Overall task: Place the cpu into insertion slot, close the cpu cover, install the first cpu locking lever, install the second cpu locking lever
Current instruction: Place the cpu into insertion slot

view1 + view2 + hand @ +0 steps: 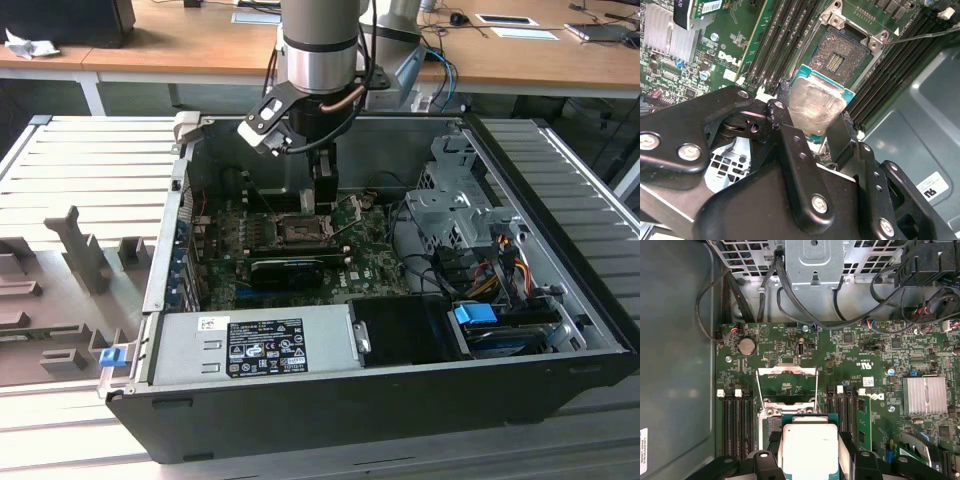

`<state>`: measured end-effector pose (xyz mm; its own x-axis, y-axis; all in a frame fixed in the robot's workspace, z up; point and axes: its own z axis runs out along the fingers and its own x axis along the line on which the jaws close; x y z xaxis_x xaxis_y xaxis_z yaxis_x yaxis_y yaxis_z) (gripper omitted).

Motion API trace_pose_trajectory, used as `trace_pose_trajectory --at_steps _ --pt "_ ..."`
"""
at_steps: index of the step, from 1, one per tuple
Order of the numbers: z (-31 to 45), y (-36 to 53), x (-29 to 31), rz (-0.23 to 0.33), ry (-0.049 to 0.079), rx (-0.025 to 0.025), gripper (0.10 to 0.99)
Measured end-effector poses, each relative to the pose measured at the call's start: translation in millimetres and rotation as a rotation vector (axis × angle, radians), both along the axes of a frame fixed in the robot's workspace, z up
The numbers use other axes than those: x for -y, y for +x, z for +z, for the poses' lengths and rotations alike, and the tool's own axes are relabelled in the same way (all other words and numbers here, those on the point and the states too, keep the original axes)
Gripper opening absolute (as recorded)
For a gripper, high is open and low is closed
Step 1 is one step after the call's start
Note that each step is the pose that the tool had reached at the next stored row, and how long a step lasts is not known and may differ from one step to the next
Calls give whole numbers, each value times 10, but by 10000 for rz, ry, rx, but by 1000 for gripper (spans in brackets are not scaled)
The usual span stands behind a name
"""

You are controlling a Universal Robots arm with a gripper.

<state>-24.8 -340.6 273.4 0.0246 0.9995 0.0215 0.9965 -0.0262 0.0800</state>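
My gripper [814, 116] is shut on the cpu [816, 104], a silver-topped square chip with a teal edge, held between two black fingers. It hangs just above the insertion slot [841, 54], whose dark recessed centre lies bare on the green board. In the first wrist view the cpu [809, 449] covers most of the insertion slot [769, 427], and the cpu cover [786, 371] stands swung up beyond it. A thin locking lever [920, 36] sticks out beside the socket. In the exterior view the gripper [323, 200] reaches down into the open case over the insertion slot [297, 229].
Black memory slots [735, 415] flank the socket on both sides. A long black graphics card [290, 268] lies toward the case front, with the power supply [250, 345] nearer still. A drive cage [450, 205] and cable bundles [500, 265] fill the exterior view's right.
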Motion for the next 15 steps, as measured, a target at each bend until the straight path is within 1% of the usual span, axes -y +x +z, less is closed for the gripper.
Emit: trace_pose_trajectory --at_steps 5,7,11,15 --pt "-43 -2 -11 -2 -1 -2 533" --pt "-75 -7 -20 -1 -1 -5 533" --pt "-151 -41 -60 8 0 -3 533" --pt "-192 -64 -68 12 1 -4 533"
